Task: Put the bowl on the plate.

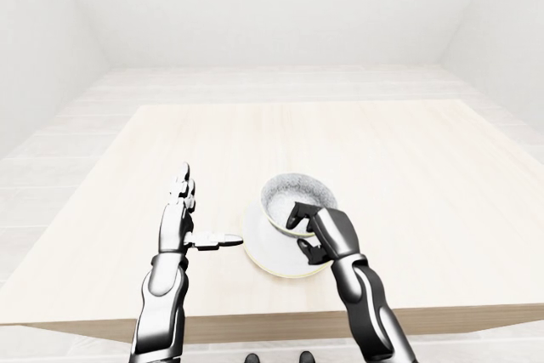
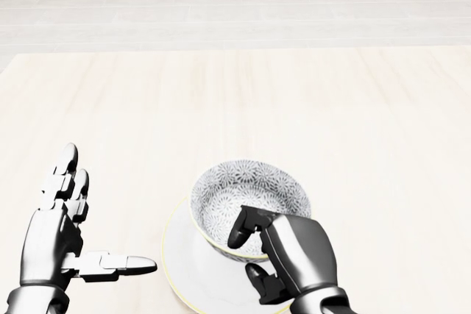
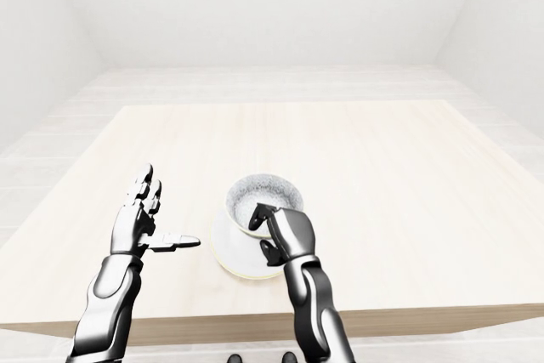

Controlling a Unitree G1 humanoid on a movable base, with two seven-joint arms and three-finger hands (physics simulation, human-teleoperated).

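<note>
Head view, looking down on pale wood table [image 2: 353,123]. Bowl [image 2: 243,185] (white, grey speckled pattern inside) sits upright on the plate [image 2: 184,262], toward the plate's 1 o'clock side; plate's bare rim shows from 7 to 10 o'clock of the bowl. Both lie low and centre in the view, near the table's lower edge as the left-eye view shows it.

Right hand [image 2: 283,255] is at the bowl's 5 o'clock: one dark fingertip hooked over the rim into the bowl, another digit curled under and outside the wall, so the rim is pinched between them. Grip looks closed on the bowl.

Left hand [image 2: 62,226] at 9 o'clock of the plate, apart from it, hovering over the table. Fingers [image 2: 66,170] straight and pointing to 12 o'clock, thumb stretched flat toward 3 o'clock, its tip near the plate rim but not touching. Hand spread wide, holding nothing.

Floor and white walls beyond the table at 12 o'clock in the eye views
</note>
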